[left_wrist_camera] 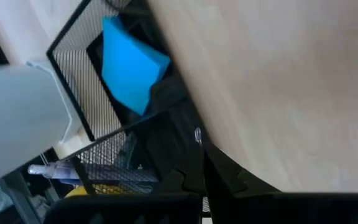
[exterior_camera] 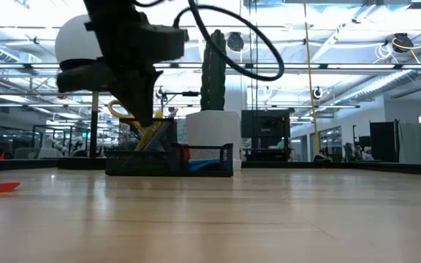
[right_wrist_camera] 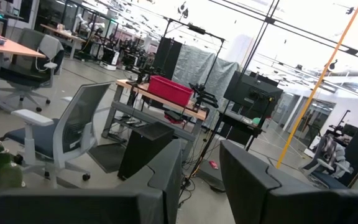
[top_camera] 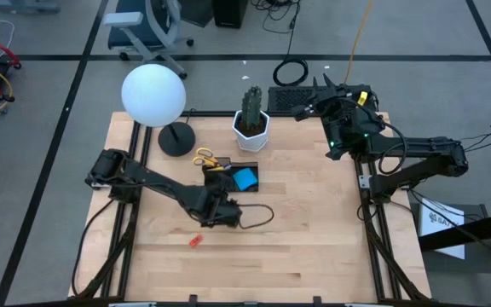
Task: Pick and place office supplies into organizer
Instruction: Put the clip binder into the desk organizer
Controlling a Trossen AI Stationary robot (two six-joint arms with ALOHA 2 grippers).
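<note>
Beside the cactus (top_camera: 251, 109), the black mesh organizer (top_camera: 244, 165) holds a blue pad (top_camera: 245, 178) and yellow scissors (top_camera: 205, 159). The left gripper (top_camera: 229, 211), fingers together, hangs just before it. The right gripper (top_camera: 320, 87), raised at the far edge, stands partly apart on nothing.

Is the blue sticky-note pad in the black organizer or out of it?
In. The blue pad lies inside the black mesh organizer, leaning at a tilt between its mesh walls in the left wrist view.

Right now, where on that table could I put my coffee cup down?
The widest bare wood lies right of the organizer, toward the table edge, and along the near side past the red-orange piece. The far left is crowded: lamp base, cactus pot, scissors and the left claw.
</note>
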